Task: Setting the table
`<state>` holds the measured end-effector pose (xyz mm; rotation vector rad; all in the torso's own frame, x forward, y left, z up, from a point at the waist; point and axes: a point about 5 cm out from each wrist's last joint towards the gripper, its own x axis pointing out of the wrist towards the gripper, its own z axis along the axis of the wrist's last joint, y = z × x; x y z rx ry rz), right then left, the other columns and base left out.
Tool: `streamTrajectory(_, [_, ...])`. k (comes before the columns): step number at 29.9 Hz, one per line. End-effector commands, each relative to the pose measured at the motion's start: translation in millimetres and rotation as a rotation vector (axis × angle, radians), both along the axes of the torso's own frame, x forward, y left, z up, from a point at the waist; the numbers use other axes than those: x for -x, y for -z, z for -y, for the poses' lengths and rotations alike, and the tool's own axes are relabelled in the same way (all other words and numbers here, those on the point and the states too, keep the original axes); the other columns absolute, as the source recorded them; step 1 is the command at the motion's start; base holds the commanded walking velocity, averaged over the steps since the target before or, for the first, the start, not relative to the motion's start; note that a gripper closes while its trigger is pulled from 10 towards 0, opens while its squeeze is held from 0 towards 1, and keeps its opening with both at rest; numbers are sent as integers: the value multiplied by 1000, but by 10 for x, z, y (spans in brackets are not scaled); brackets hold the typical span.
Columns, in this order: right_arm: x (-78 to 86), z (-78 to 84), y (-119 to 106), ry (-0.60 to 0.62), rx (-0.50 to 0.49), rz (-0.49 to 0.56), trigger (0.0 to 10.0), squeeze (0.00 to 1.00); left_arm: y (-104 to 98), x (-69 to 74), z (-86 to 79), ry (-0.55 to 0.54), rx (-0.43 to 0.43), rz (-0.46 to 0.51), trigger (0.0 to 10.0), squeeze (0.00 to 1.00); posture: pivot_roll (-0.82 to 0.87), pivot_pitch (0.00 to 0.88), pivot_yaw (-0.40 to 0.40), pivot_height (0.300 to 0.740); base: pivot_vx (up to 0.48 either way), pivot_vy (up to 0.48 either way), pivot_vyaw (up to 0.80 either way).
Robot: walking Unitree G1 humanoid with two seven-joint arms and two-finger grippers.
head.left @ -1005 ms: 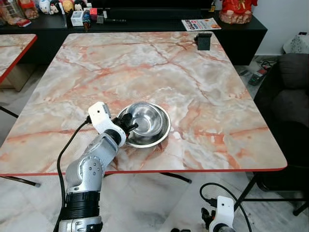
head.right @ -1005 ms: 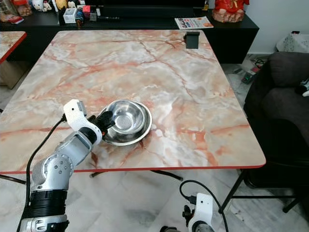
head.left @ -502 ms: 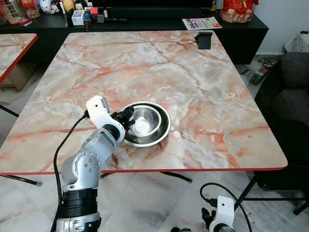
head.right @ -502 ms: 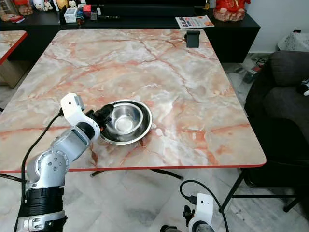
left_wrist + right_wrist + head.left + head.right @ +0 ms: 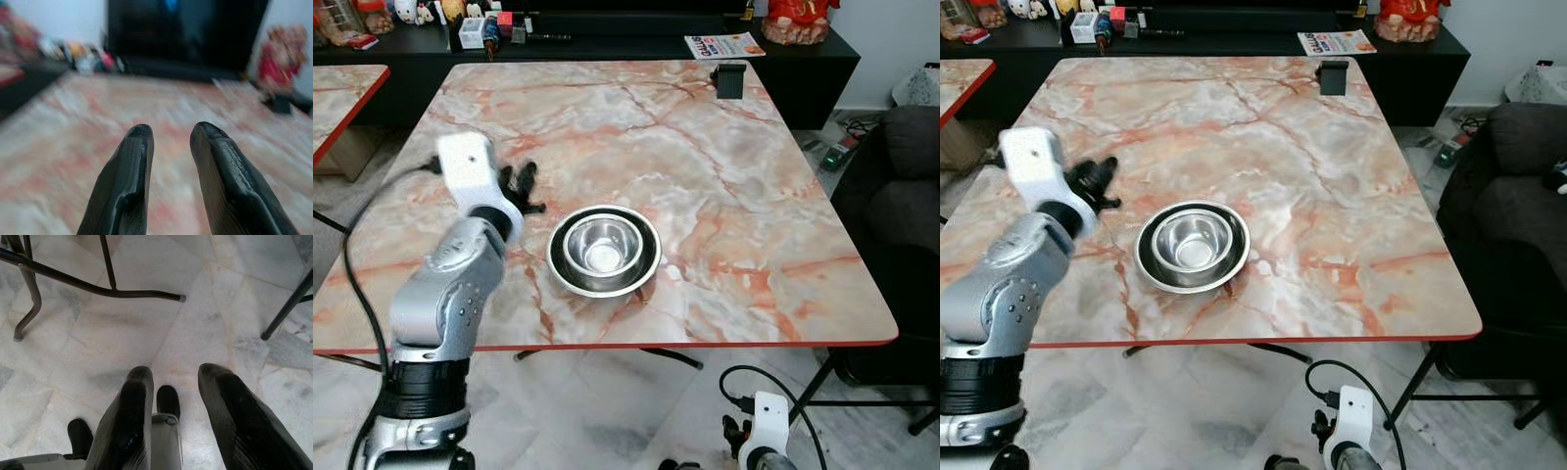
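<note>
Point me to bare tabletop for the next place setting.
Bare marble runs from the steel bowls right to the table edge, and back to the black holder at the far right corner. Crowded: left of the bowls, where the open left pincer hovers.

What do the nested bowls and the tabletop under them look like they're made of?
The bowls look like polished stainless steel: silvery, with bright mirror-like glare in the inner one. The tabletop has a glossy pink-and-white marble pattern with orange veins; its thin red edge suggests a printed laminate rather than real stone, though that is uncertain.
</note>
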<state>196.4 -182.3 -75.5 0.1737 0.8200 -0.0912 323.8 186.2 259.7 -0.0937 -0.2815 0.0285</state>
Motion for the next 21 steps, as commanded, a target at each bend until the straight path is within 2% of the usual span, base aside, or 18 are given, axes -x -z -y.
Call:
streamTrajectory(1, [23, 3, 12, -4, 4, -7, 10000, 0, 185, 7, -155, -94, -75, -19, 10000, 0, 30, 134, -37, 740, 0, 0, 0])
streamTrajectory(5, [9, 1, 3, 0, 2, 3, 10000, 0, 639, 53, -320, -154, -200, -71, 10000, 0, 22, 125, -37, 740, 0, 0, 0])
streamTrajectory(6, [9, 1, 3, 0, 2, 3, 10000, 0, 639, 53, -320, -154, -200, -71, 10000, 0, 22, 125, -37, 740, 0, 0, 0])
streamTrajectory(7, [5, 3, 0, -1, 2, 5, 10000, 0, 770, 67, -311, -142, -210, -92, 10000, 0, 21, 123, -37, 740, 0, 0, 0])
streamTrajectory(10, [-5, 10, -7, 0, 2, 10, 10000, 0, 945, 106, -243, -111, -200, -84, 10000, 0, 15, 116, -34, 740, 0, 0, 0])
streamTrajectory(15, [-12, 21, -13, 2, 5, 15, 10000, 0, 1034, 99, -149, -99, -155, -75, 10000, 0, 12, 108, -34, 740, 0, 0, 0])
streamTrajectory(21, [-9, 34, -12, -3, 8, 13, 10000, 0, 1009, 52, -62, -77, -138, -16, 10000, 0, 13, 99, -34, 740, 0, 324, 0])
